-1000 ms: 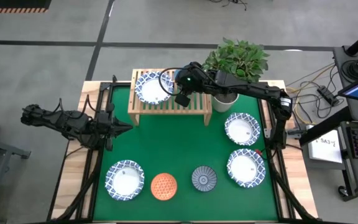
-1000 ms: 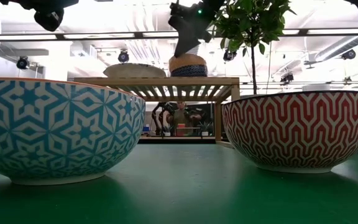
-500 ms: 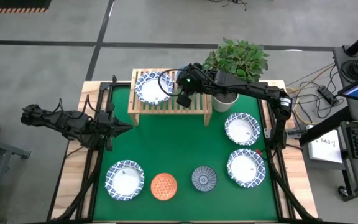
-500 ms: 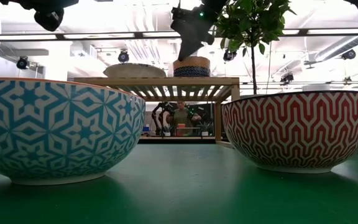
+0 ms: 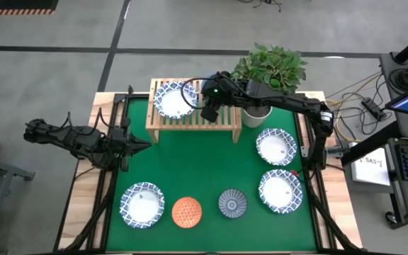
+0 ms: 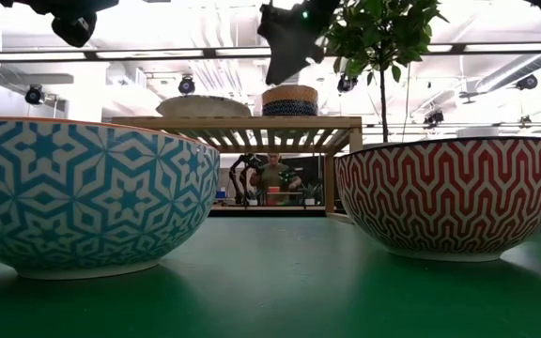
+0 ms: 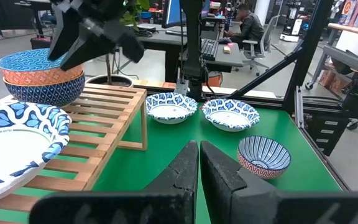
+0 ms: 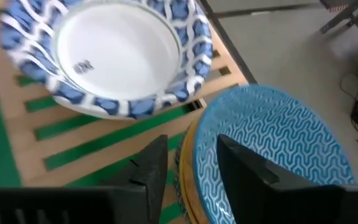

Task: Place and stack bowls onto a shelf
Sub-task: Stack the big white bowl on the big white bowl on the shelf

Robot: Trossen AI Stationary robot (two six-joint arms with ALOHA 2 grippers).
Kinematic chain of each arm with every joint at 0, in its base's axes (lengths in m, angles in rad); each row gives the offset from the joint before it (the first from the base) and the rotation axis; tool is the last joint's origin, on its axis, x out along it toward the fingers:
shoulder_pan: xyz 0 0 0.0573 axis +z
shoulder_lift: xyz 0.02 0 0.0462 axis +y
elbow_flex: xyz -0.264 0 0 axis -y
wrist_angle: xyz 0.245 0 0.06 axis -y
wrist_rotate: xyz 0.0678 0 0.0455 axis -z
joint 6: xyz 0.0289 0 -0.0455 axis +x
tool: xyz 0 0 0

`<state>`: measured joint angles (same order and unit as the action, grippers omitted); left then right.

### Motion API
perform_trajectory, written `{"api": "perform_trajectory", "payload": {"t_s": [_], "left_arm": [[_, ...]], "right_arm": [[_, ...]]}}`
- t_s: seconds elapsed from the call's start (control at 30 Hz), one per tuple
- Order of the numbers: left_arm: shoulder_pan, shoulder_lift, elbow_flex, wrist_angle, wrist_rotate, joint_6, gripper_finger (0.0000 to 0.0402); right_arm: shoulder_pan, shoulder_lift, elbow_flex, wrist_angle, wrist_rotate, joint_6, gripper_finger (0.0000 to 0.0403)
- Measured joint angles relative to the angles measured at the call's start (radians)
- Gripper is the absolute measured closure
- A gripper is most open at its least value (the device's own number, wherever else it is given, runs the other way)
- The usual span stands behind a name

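On the shelf (image 5: 190,122) lie a wide white bowl (image 5: 173,99) and, beside it, a stack of two small bowls (image 6: 289,99): one with a blue inside (image 8: 272,155) sits in a dark blue one (image 7: 39,92). My right gripper (image 8: 191,146) hovers open just over this stack, one finger outside the top bowl's rim and one over its inside. My left gripper (image 7: 197,168) waits shut over the mat's left edge (image 5: 137,145).
Three white bowls (image 5: 276,146) (image 5: 280,191) (image 5: 142,204), a red-orange bowl (image 5: 186,211) and a grey-blue bowl (image 5: 232,203) sit on the green mat. A potted plant (image 5: 269,71) stands right of the shelf, under my right arm.
My right gripper has opened and let go of the top small bowl. The bowl, held slightly raised and tilted a second ago, now sits level in the dark blue bowl. The fingers are still at its rim.
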<state>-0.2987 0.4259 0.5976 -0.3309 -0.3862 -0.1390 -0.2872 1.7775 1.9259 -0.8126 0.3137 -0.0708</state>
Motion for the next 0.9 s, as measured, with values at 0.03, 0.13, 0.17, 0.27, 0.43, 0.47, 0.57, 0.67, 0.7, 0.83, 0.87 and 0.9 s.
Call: {"api": "perform_trajectory", "payload": {"t_s": [0.03,0.13,0.17,0.27,0.43,0.47,0.57,0.67,0.7,0.83,0.87,0.9], "left_arm": [[0.000,0.000,0.000,0.000,0.000,0.000,0.0402],[0.000,0.006,0.000,0.000,0.000,0.000,0.0402],[0.000,0.009,0.000,0.000,0.000,0.000,0.0402],[0.000,0.022,0.000,0.001,0.000,0.000,0.0402],[0.000,0.047,0.002,0.001,0.003,-0.007,0.0402],[0.000,0.055,0.006,0.001,0.010,-0.017,0.0402],[0.000,0.078,0.014,0.003,0.060,-0.073,0.0402],[-0.005,0.121,0.017,0.007,0.141,-0.142,0.0402],[-0.010,0.139,0.017,0.002,0.154,-0.169,0.0402],[-0.044,0.230,0.017,-0.011,0.191,-0.267,0.0402],[-0.056,0.255,0.017,-0.011,0.194,-0.297,0.0402],[-0.069,0.280,0.018,-0.013,0.196,-0.330,0.0402]], "right_arm": [[0.008,-0.004,0.006,-0.001,-0.003,-0.001,0.0268],[0.049,-0.022,0.019,0.002,-0.007,-0.006,0.0262],[0.068,-0.029,0.020,0.001,-0.006,-0.009,0.0262],[0.129,-0.048,0.020,0.001,-0.007,-0.007,0.0265],[0.254,-0.068,0.020,-0.029,-0.009,0.011,0.0276],[0.283,-0.069,0.020,-0.045,-0.010,0.022,0.0278],[0.367,-0.070,0.017,-0.107,-0.010,0.058,0.0284],[0.452,-0.070,-0.007,-0.141,-0.010,0.103,0.0289],[0.481,-0.070,-0.018,-0.142,-0.010,0.114,0.0290],[0.596,-0.070,-0.067,-0.133,-0.009,0.159,0.0294],[0.620,-0.070,-0.082,-0.122,-0.008,0.168,0.0294],[0.644,-0.070,-0.096,-0.111,-0.008,0.179,0.0293]]}}
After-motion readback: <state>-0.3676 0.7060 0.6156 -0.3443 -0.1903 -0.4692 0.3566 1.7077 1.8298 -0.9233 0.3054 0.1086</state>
